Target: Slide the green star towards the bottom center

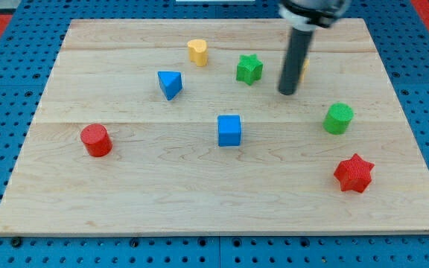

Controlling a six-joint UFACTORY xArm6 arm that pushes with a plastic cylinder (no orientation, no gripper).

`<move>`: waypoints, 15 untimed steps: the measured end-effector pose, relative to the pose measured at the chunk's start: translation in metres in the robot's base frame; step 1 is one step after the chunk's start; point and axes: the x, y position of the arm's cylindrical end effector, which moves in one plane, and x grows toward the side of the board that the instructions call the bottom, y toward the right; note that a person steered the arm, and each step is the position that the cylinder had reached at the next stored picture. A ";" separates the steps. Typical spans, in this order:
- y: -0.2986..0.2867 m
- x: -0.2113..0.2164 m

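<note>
A small, light, rigid green star (249, 68) sat near the board's (125, 201) top edge, likely to slide easily if pushed from its upper side, while the rod's tip (287, 93), holding nothing, rested just right of it.

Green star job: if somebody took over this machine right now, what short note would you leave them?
My tip rests on the wooden board, to the view's right of the green star block, apart from it.
The star sits near the view's top, right of centre.
Done: nothing visible yet.
Left: get above the star and push it down to the bottom centre; the blue cube lies close to that path.
</note>
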 end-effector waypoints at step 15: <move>-0.090 -0.108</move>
